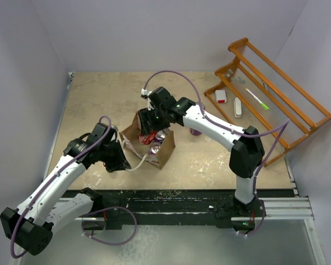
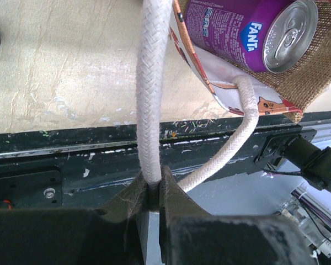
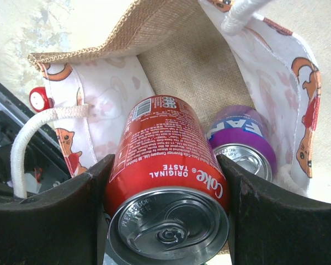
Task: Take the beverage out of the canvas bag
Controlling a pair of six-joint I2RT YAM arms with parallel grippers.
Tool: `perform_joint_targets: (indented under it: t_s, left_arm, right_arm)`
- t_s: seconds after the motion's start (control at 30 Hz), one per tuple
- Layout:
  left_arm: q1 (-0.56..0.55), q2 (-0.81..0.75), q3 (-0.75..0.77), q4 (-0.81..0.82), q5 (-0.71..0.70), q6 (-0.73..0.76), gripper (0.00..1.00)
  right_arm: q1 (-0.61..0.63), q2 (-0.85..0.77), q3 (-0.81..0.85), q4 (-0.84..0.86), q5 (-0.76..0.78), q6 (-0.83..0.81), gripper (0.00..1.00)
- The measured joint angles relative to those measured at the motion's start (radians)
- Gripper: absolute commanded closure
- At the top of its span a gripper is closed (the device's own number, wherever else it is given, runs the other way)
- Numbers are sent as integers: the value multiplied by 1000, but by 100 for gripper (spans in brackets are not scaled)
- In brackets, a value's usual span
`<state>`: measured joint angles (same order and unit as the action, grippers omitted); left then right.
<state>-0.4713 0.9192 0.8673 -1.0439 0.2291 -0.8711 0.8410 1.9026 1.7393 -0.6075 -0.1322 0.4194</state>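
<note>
The canvas bag (image 1: 164,150) stands open at the table's middle, tan sides, white faces with red cat prints. My left gripper (image 1: 123,161) is shut on one white rope handle (image 2: 149,83) and holds it in a loose curve; the bag's edge (image 2: 231,94) shows above it. My right gripper (image 1: 152,128) reaches into the bag's mouth and is shut on a red Coke can (image 3: 165,160), one finger (image 3: 71,204) on each side. A purple Fanta can (image 3: 244,142) lies beside it in the bag (image 3: 193,61) and also shows in the left wrist view (image 2: 248,33).
A wooden rack (image 1: 281,94) stands at the back right with small white items and a green pen on it. A purple object (image 1: 195,131) sits on the table behind the right arm. A black rail (image 1: 171,201) runs along the near edge.
</note>
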Motion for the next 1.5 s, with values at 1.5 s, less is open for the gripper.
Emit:
perform_joint_targets:
  t_s: [1.5]
  left_arm:
    - [0, 0, -41, 47, 26, -9, 100]
  right_arm:
    - [-330, -661, -719, -26, 241, 286, 100]
